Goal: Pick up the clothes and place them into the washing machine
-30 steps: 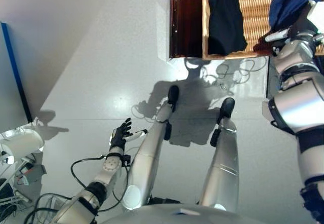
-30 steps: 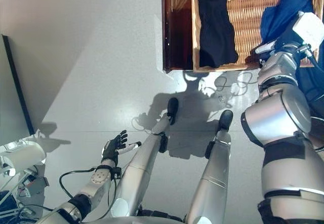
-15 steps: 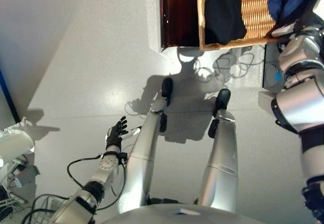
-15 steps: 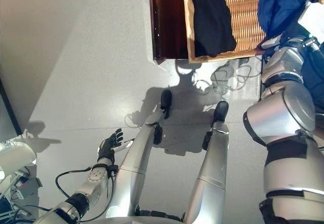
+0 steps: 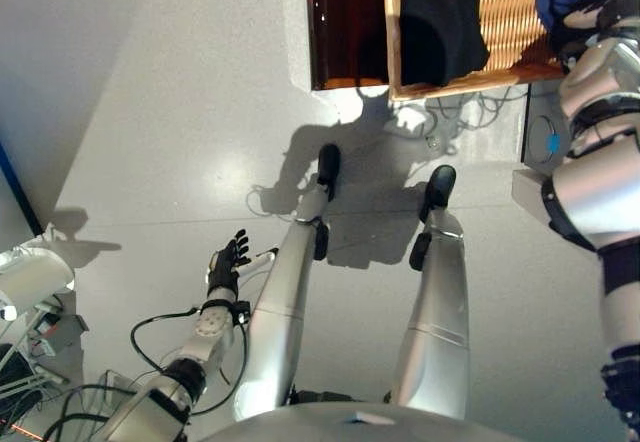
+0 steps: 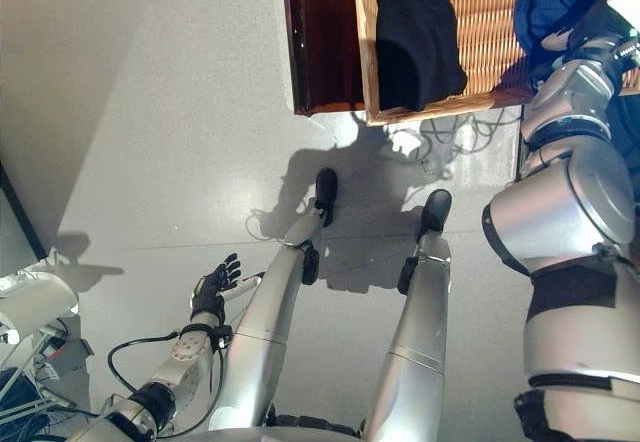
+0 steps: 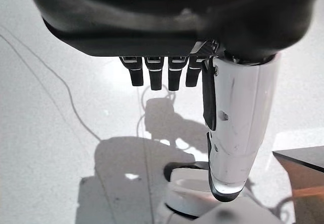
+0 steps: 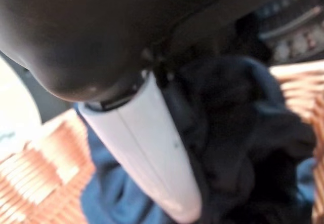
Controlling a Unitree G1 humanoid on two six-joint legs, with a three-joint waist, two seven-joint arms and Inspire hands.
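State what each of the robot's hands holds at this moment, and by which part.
The left hand is open over the floor, holding nothing. The right hand is at the blue garment in the basket; any grip cannot be told.

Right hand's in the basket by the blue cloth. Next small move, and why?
Probably close the right hand on the blue garment: its thumb lies against the cloth inside the wicker basket, though a firm grasp isn't visible. The left hand hangs open over the floor, holding nothing.
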